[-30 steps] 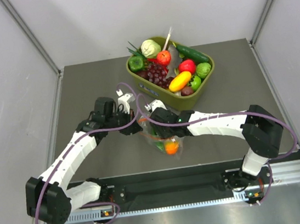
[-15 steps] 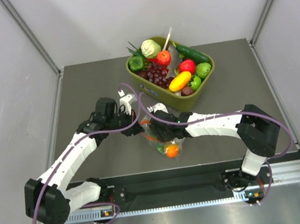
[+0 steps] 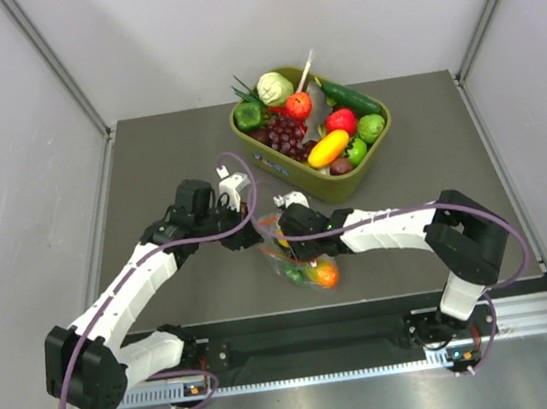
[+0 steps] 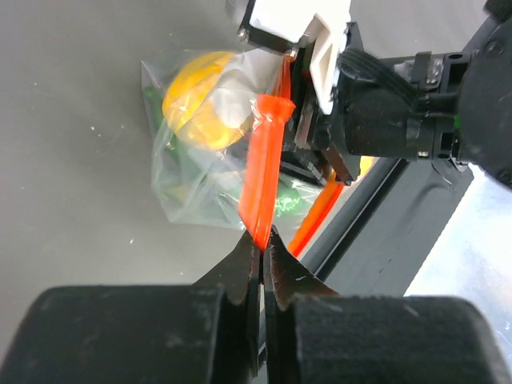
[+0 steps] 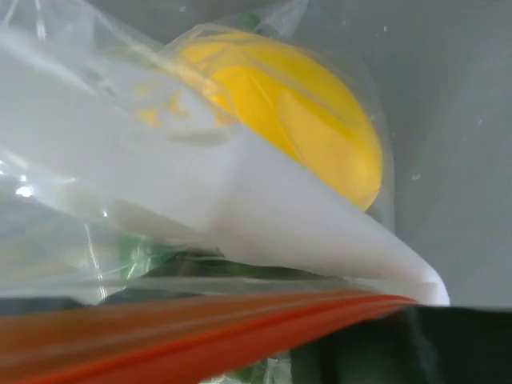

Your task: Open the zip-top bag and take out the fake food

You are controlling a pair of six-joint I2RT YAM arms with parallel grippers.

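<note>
Just on the near side of the olive-green tub (image 3: 351,182), between it and the arm bases, the zip-top bag (image 3: 296,259) is strung between your two arms. The left gripper (image 4: 260,258) is pinched flat on one end of the orange-red zip strip (image 4: 266,160), with nothing but the strip between its jaws. I read that as your anchor: it fixes the mouth so the other arm has something to pull against.

The right gripper (image 4: 300,108) sits at the strip's other end, a little closer to the tub. In its own view one white finger (image 5: 320,224) lies under the clear film right beside the strip. The opposing finger is hidden, so you cannot tell whether it is clamped or only reaching in.

Some of the fake food is inside. The lemon (image 5: 304,120) lies just behind that finger, and the orange fruit (image 3: 325,274) has sagged to the end farthest from the tub. That weight likely drags the pouch down from the strip, which helps you.

The seal looks open. For the next pull you probably want the right jaws on one lip only, since gripping both lips would just stretch the strip.
</note>
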